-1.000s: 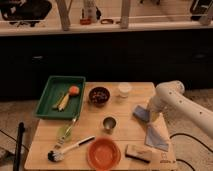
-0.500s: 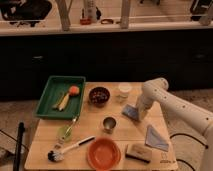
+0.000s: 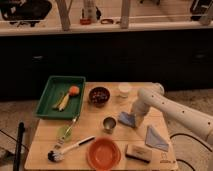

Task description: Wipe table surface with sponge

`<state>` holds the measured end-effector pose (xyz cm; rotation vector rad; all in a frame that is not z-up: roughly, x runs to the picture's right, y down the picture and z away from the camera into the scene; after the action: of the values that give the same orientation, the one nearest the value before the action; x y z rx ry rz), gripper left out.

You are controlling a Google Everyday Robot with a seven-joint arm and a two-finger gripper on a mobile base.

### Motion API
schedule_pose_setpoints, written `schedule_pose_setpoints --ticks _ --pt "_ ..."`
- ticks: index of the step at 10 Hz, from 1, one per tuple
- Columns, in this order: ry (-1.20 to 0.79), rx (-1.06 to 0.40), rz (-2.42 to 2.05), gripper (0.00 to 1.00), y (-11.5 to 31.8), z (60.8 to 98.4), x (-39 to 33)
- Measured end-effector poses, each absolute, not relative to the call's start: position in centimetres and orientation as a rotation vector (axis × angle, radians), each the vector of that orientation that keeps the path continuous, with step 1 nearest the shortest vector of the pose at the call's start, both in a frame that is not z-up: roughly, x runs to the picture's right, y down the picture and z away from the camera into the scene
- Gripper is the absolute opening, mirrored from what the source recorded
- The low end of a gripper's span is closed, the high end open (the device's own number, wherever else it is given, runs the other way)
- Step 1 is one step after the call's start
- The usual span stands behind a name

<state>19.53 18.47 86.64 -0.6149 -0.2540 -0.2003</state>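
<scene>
Currently, the white arm of a mobile robot reaches in from the right and wipes with the sponge (image 3: pixel 125 119), a small light-blue pad held in its shut gripper near the middle of the pale wooden table (image 3: pixel 90 131), just right of a little metal cup (image 3: pixel 109 123). The gripper is clamped on the pad at the sponge's right edge.

The sponge looks light, soft and compressible, so it should squash rather than resist. A hold across its two opposite edges, pressed low toward the table, would likely keep it from folding or slipping out during a wipe. Being thin, it leaves little height to take hold of, and a shallow hold may simply push it along the wood.

A larger folded blue cloth (image 3: pixel 156 138) and a tan block (image 3: pixel 138 153) sit nearer the front right corner, apart from the sponge. The cup stands close enough that a leftward stroke could knock it.
</scene>
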Motion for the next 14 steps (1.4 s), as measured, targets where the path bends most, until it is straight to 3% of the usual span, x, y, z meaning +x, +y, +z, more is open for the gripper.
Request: schedule_pose_setpoints --ticks 7,10,14 --pt "-0.141 -0.586 -0.049 0.01 15.9 86.9 29.5" --pt "-0.16 -0.578 -0.045 0.01 13.9 89.0 27.4" --pt "-0.239 -0.599 -0.124 0.01 14.5 89.8 22.1"
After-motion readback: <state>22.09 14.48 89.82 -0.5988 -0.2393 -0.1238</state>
